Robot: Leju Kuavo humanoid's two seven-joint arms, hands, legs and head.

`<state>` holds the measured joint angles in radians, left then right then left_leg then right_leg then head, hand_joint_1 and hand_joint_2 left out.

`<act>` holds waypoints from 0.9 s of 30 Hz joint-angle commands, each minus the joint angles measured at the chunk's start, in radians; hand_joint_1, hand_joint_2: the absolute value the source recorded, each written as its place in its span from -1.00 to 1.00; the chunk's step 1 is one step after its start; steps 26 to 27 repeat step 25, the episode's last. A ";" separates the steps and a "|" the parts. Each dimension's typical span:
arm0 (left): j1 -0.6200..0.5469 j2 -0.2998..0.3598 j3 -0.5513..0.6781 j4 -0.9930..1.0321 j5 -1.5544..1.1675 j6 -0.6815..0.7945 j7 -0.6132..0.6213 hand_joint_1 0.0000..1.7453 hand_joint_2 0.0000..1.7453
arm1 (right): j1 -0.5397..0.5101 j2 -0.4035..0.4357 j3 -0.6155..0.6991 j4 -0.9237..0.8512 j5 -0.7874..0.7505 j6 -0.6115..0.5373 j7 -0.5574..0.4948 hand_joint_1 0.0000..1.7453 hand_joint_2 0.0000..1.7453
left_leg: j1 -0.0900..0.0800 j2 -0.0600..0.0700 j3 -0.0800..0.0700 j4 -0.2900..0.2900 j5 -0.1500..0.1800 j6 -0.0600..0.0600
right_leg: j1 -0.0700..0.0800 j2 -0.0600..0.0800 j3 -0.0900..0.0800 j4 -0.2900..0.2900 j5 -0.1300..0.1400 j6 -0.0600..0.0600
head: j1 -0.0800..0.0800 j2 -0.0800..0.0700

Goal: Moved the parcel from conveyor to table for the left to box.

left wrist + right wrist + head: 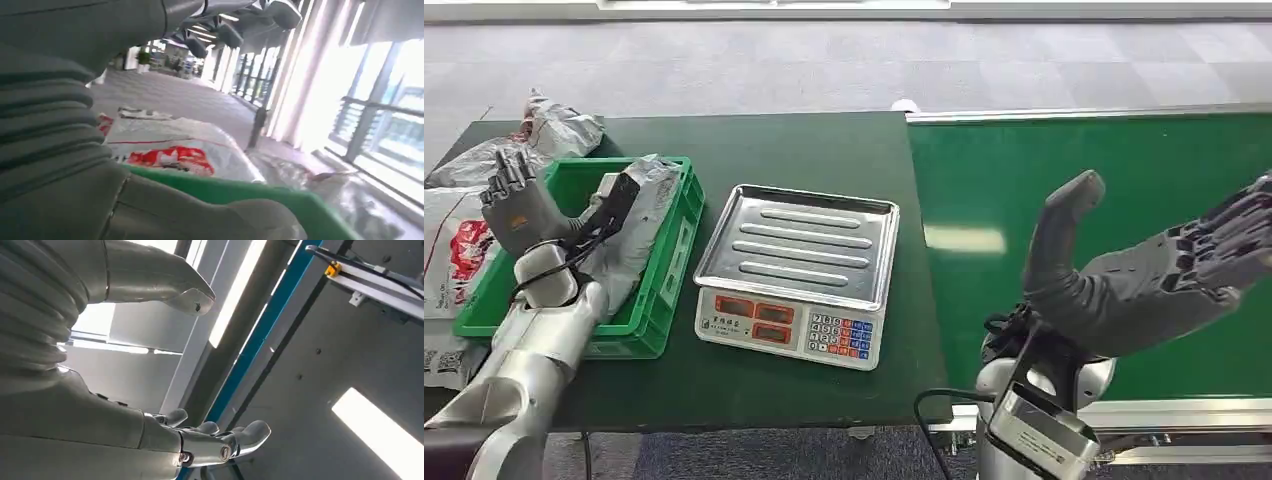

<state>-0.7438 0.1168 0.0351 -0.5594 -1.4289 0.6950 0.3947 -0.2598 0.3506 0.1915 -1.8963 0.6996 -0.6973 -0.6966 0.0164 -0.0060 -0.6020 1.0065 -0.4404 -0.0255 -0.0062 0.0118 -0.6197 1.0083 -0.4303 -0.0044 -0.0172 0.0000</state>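
A grey plastic parcel [639,215] lies inside the green crate [672,262] at the table's left end. My left hand [519,205] hovers over the crate's left side, fingers pointing up and holding nothing; the parcel lies just to its right. My right hand [1154,270] floats above the green conveyor belt [1044,170], palm turned up, thumb raised, fingers spread, nothing in it. In the right wrist view the right hand [150,390] faces the ceiling with thumb and fingers [220,440] apart. The left wrist view shows the crate rim [280,197].
A weighing scale with a steel tray [799,245] stands mid-table between crate and conveyor. White bags with red print [454,240] and a grey bag [559,125] pile up on the table's left end. A white, red-printed bag [170,155] lies left of the crate.
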 commanded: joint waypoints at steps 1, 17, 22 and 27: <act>0.148 -0.352 0.505 -0.810 1.010 0.003 -1.093 -1.00 -1.00 | 0.034 -0.002 -0.006 0.128 -0.040 -0.001 -0.002 -1.00 1.00 | 0.002 -0.011 -0.003 0.003 -0.001 0.003 | 0.003 -0.012 0.003 -0.001 -0.003 0.002 | 0.000 0.000; 0.496 -0.313 -0.210 -1.028 1.464 -0.710 -0.951 -1.00 1.00 | 0.121 -0.133 0.065 0.187 -0.512 0.200 0.040 -1.00 1.00 | -0.003 -0.002 0.007 -0.003 -0.006 0.006 | -0.001 -0.003 0.010 -0.004 -0.004 0.005 | 0.002 0.000; 0.564 -0.343 -0.279 -1.015 1.551 -0.899 -1.009 -1.00 1.00 | 0.185 -0.151 0.062 0.078 -0.551 0.378 -0.002 -1.00 1.00 | -0.006 -0.005 0.006 -0.001 -0.008 0.008 | -0.002 -0.007 0.011 -0.004 -0.007 0.008 | 0.002 0.000; 0.563 -0.337 -0.286 -1.010 1.528 -0.899 -1.010 -1.00 1.00 | 0.180 -0.147 0.073 0.080 -0.540 0.380 -0.002 -1.00 1.00 | -0.007 -0.004 0.007 -0.001 -0.009 0.009 | -0.004 -0.006 0.010 -0.003 -0.007 0.008 | 0.002 0.000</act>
